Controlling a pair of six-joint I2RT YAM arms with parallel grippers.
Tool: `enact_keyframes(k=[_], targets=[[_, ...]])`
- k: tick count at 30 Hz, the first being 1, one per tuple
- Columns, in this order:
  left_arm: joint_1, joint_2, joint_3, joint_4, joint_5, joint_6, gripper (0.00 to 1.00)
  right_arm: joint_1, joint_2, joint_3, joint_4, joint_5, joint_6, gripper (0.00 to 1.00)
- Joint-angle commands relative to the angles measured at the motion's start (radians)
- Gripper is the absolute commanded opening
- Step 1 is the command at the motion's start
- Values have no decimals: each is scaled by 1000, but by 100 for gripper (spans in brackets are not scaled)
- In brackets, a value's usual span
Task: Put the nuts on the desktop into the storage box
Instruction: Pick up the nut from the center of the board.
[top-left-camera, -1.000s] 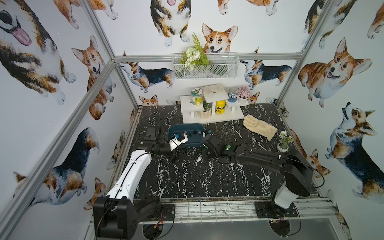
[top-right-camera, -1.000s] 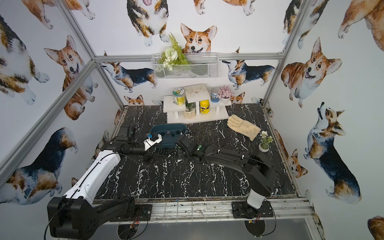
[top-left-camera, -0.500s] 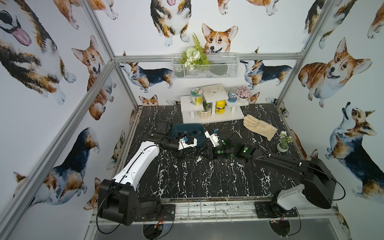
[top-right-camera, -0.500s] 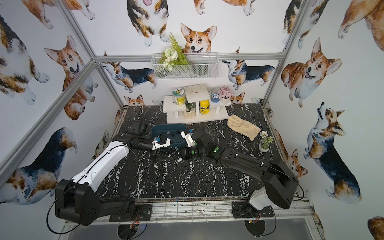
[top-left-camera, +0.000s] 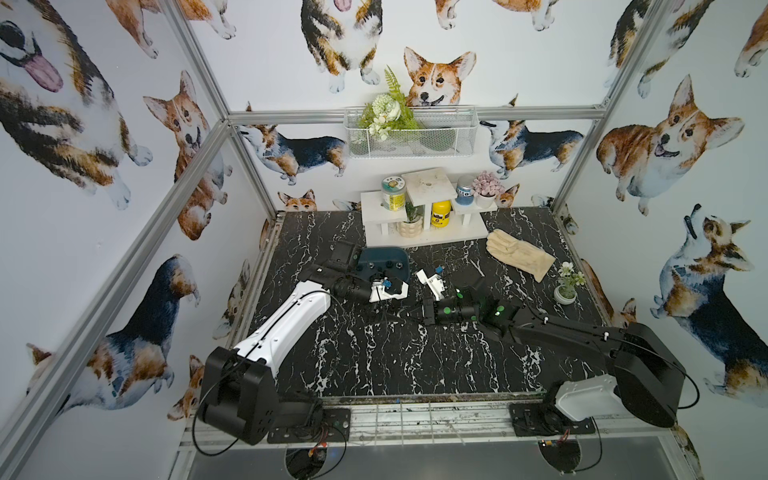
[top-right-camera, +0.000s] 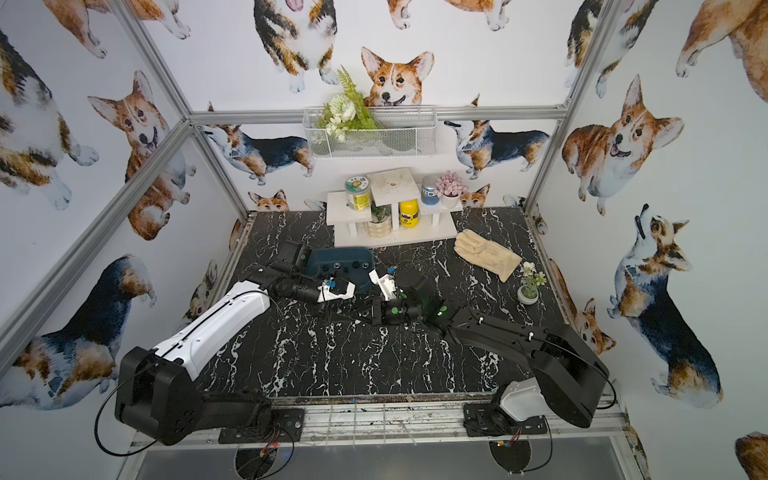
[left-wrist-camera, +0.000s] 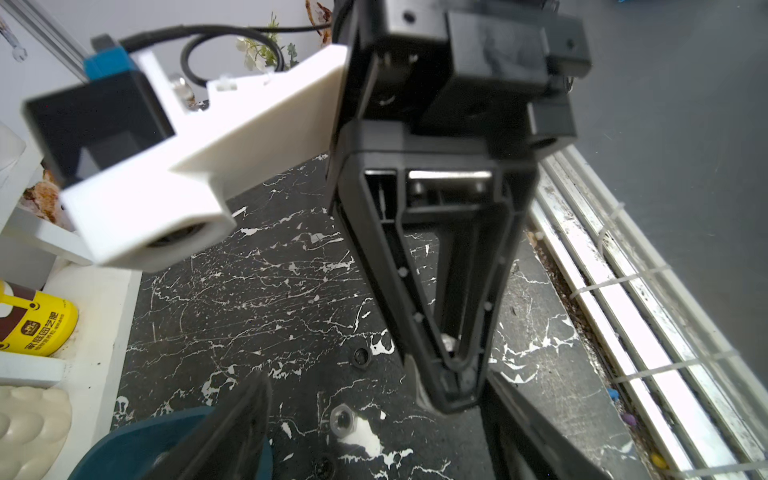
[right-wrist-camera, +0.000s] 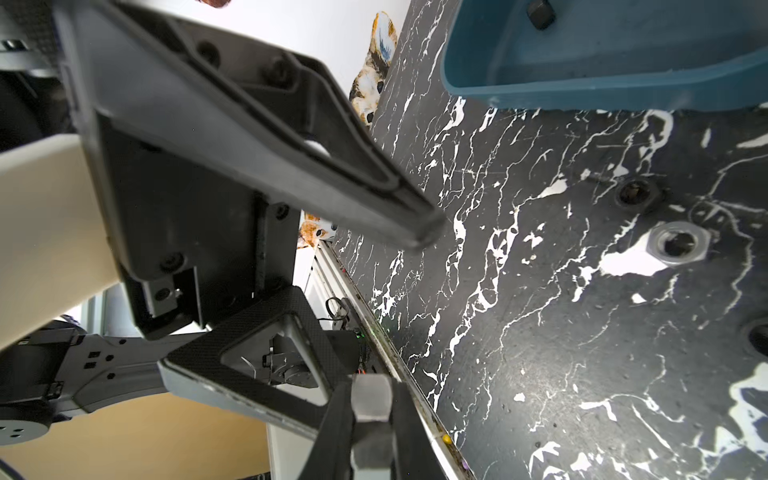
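Observation:
The teal storage box lies at the back middle of the black marbled desktop, with a few black nuts inside. My right gripper is shut on a silver nut and hangs low just in front of the box. The left wrist view shows the same right gripper pointing in between my left fingers. My left gripper is open and empty. Under it on the desktop lie a silver nut and two black nuts.
A white tiered stand with jars stands at the back, and a cream glove and a small flower pot lie at the right. The box corner is next to my left finger. A metal rail edges the desktop's front.
My left gripper has shifted right along the box's near side. The right arm's elbow has swung out to the right and its wrist has rolled. The right jaws stay shut.

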Motion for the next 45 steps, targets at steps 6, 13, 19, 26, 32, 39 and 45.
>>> enact_keyframes(k=[6, 13, 19, 26, 32, 39, 45], targets=[[-6, -7, -10, 5, -3, 29, 73, 1, 12, 7, 129, -41, 61, 1], [-6, -3, 4, -11, -21, 47, 49, 0, 6, 3, 134, -31, 69, 1], [-9, 5, 8, -27, -24, 55, 28, -3, 16, 7, 147, -29, 78, 1], [-9, 10, 26, -36, -30, 34, 14, -6, 26, 4, 141, -3, 72, 8], [-5, 33, 47, -20, -44, -47, 14, -8, 3, -16, 152, 37, 67, 43], [21, 50, 59, 0, -67, -98, 14, -19, -72, -35, 54, 141, 9, 62], [37, 83, 82, 51, -134, -190, 15, -19, -123, -24, -99, 295, -62, 76]])
